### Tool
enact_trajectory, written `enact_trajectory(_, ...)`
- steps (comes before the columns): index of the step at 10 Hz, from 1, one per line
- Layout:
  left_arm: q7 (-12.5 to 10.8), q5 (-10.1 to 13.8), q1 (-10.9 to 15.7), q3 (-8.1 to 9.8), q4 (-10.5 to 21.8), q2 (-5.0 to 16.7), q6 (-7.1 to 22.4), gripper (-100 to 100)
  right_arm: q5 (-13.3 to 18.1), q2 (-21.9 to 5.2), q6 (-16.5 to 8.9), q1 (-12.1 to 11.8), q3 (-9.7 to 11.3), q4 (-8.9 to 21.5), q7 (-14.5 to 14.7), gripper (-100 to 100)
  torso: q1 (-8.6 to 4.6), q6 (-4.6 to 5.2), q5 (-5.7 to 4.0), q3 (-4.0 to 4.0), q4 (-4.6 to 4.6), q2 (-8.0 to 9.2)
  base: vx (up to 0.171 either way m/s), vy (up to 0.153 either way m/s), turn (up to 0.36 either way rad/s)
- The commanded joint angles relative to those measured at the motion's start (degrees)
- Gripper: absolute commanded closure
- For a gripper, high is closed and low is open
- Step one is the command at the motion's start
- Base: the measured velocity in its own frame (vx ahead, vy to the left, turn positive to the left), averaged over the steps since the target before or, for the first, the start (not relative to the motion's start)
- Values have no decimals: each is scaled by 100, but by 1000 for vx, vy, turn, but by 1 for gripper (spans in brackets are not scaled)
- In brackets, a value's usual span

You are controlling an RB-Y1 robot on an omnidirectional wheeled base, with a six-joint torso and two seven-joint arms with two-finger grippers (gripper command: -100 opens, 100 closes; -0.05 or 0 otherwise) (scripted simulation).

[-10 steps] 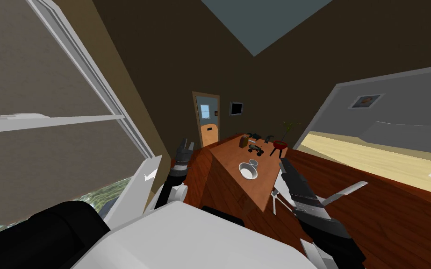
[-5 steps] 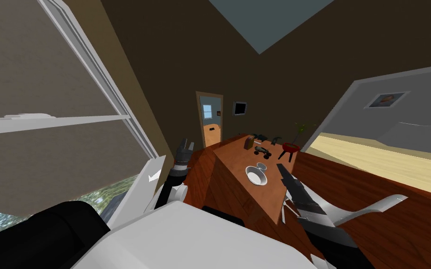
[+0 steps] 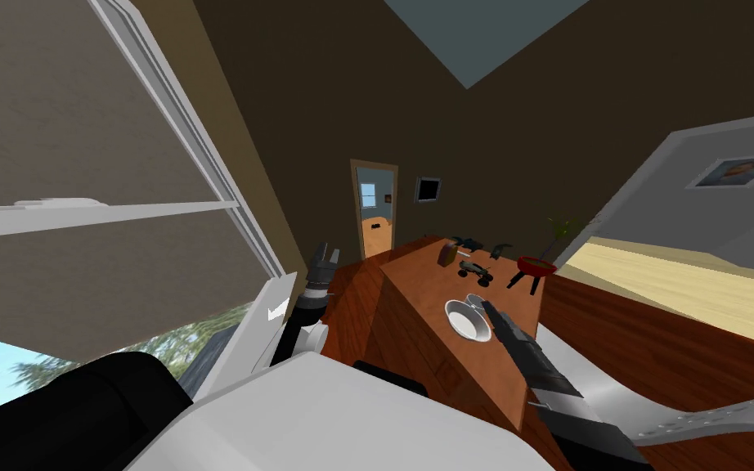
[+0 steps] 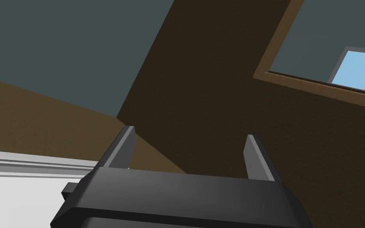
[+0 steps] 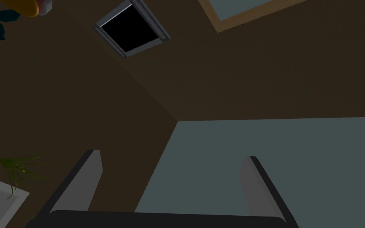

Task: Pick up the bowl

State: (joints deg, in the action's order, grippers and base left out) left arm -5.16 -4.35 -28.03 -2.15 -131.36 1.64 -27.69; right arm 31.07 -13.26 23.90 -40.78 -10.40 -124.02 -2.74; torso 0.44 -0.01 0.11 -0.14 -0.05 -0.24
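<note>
The white bowl (image 3: 465, 320) sits on the wooden counter (image 3: 416, 282) toward its near edge, with a smaller cup (image 3: 474, 300) just behind it. The right gripper (image 3: 486, 306) hangs short of the bowl, in line with its right side, blades spread wide and empty, aimed up at the wall. Moving forward and down like that, it could shove the bowl or knock the cup. The left gripper (image 3: 323, 253) stands open and empty off the counter's left side.

My right arm (image 3: 547, 384) reaches ahead, my left arm (image 3: 306, 302) is raised beside me, and my right gripper (image 5: 172, 154) and left gripper (image 4: 190, 132) both have their fingers spread apart.
</note>
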Motion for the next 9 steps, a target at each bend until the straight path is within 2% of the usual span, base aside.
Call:
enact_trajectory(1, 0, 0, 0, 0, 0, 0, 0, 0, 286, -13, -3, -68, -34, 61, -14, -100, 0, 0, 0, 0, 0, 0, 66, 92, 46)
enact_trajectory(2, 0, 0, 0, 0, 0, 0, 0, 0, 346, -13, -3, -68, -34, 61, -14, -100, -7, 2, -1, 2, 1, 5, 28, 45, -14)
enact_trajectory(3, 0, 0, 0, 1, 0, 1, 0, 0, 572, -49, -2, -214, -116, 176, -45, -100, -22, 2, -4, 8, 3, 16, 60, 85, 121)
enact_trajectory(4, 0, 0, 0, 0, 0, 0, 0, 0, 732, -49, -2, -214, -116, 176, -45, -100, -13, 0, -3, 6, 2, 10, 65, 83, 65)
enact_trajectory(5, 0, 0, 0, 1, 0, 0, 0, 0, 913, -82, 2, -357, -199, 295, -74, -100, -12, 2, -2, 5, 2, 9, 87, 114, 100)
enact_trajectory(6, 0, 0, 0, 0, 0, 0, 0, 0, 1076, -82, 2, -357, -199, 295, -74, -100, -2, 1, 0, 1, 1, 2, 81, 97, 50)
enact_trajectory(7, 0, 0, 0, 0, 0, 0, 0, 0, 1252, -114, 10, -494, -284, 420, -100, -100, -6, 1, 0, 0, 0, 2, 79, 119, 136)
enact_trajectory(9, 0, 0, 0, 0, 0, 0, 0, 0, 1514, -114, 10, -494, -284, 420, -100, -100, -6, 2, 0, 3, 1, 6, 48, 67, 17)
